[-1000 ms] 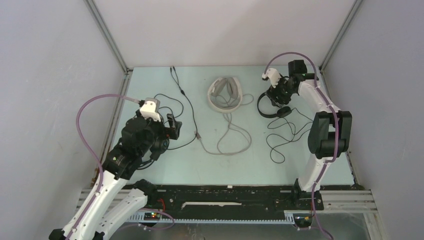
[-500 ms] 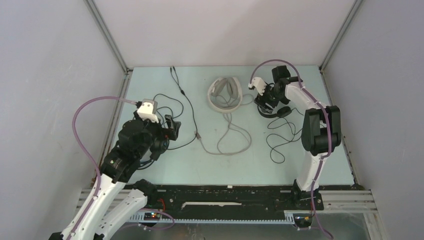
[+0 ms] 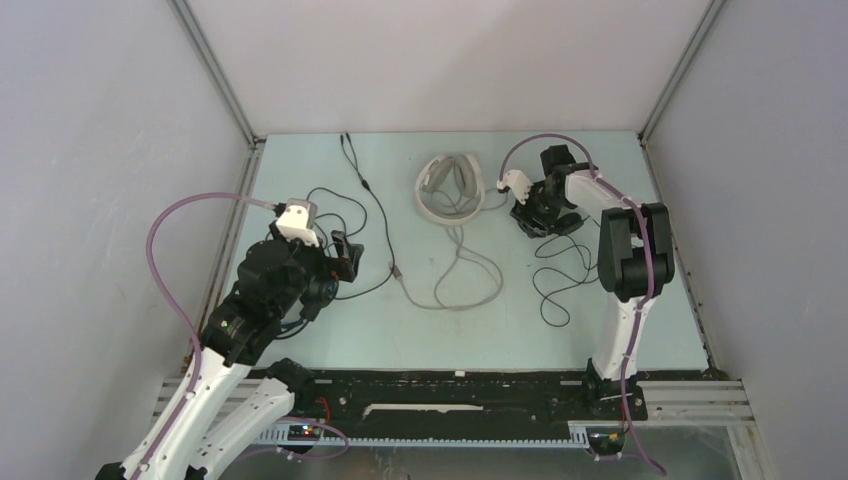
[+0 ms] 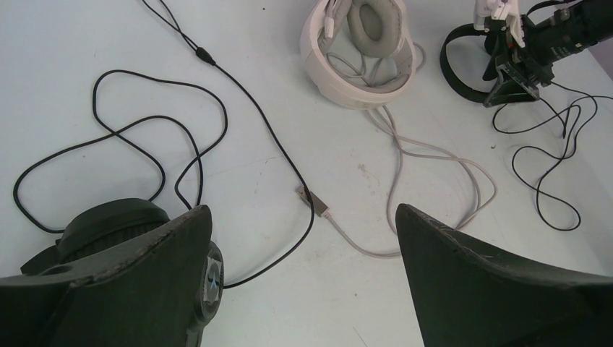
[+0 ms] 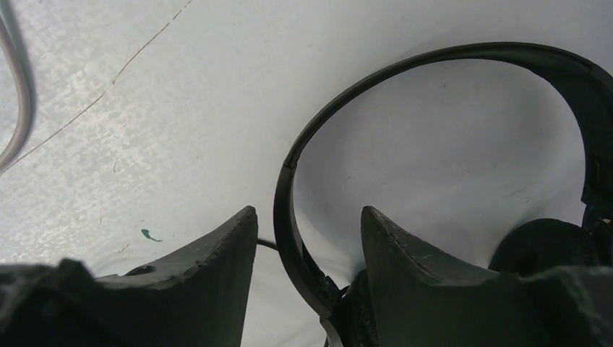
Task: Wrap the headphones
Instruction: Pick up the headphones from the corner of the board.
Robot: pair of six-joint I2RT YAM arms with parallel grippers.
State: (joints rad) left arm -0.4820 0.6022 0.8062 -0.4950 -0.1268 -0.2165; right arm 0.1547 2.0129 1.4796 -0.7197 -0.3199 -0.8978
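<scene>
Top external view: a pale blue counter (image 3: 450, 340) forms the floor of a booth with grey walls (image 3: 100, 150). The left arm (image 3: 260, 290) leans over the counter's left side and covers most of one set of headphones. The left wrist view shows its black earcup (image 4: 108, 220), low on the left and partly behind a finger. The left pincer (image 4: 302, 217) hangs above the counter with its jaws spread wide and nothing between them.

The right arm (image 3: 625, 250) reaches to the far right, its wrist hiding part of the small black set (image 5: 470, 50). The right pincer (image 5: 307, 213) is down at that set. Its jaws stand apart, straddling the thin headband, and a gap shows on each side of the band, so no grip is made.

The white set (image 3: 450, 188) lies at the far middle, just left of the small black set and well apart from the left pincer. Its white lead (image 4: 390, 134) runs nearward in a loop and ends in a plug (image 4: 312, 200) just beside the black lead (image 4: 249, 108). The black lead loops near the earcup and runs to the far edge, with a small pod (image 4: 204, 54) on it. The thin lead (image 4: 541, 206) of the small black set sprawls in loose loops on the right.
</scene>
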